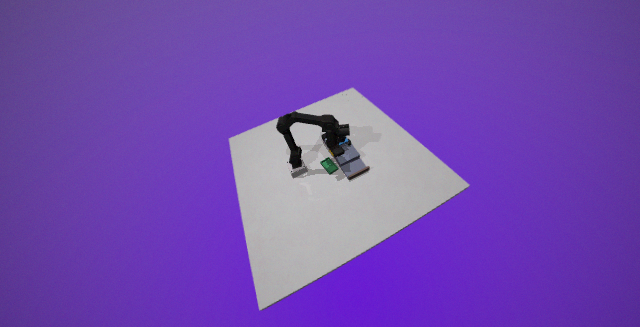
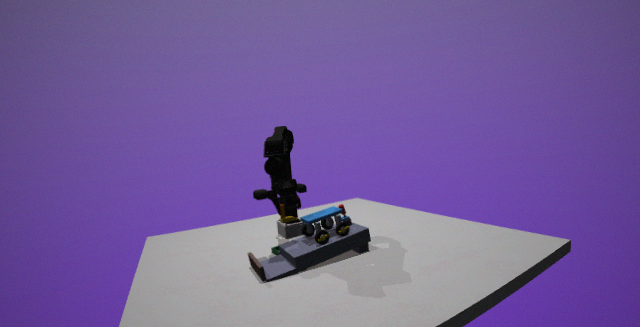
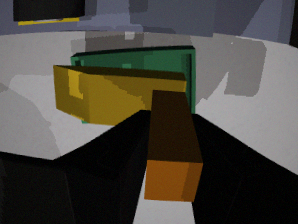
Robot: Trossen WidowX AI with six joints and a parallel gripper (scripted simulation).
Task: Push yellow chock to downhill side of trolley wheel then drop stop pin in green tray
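My gripper [image 3: 168, 123] [image 2: 285, 213] is shut on the orange handle [image 3: 172, 159] of the yellow chock [image 3: 100, 92], which hangs in the air. In the wrist view the green tray [image 3: 166, 63] lies right behind the chock and the grey ramp [image 3: 193, 3] [image 2: 320, 252] [image 1: 350, 160] lies beyond it. A black trolley wheel [image 3: 49, 8] shows at the top left. The trolley, with its blue deck [image 2: 322, 213] [image 1: 345, 142], stands on the ramp's upper part. The red-headed stop pin [image 2: 341, 207] stands at its uphill end. The gripper is beside the ramp, near the trolley's downhill end.
The arm's grey base [image 2: 288, 229] [image 1: 299, 170] stands on the white table [image 1: 325, 227] close to the tray [image 1: 328, 165]. A brown end bar [image 2: 256, 266] [image 1: 359, 173] closes the ramp's low end.
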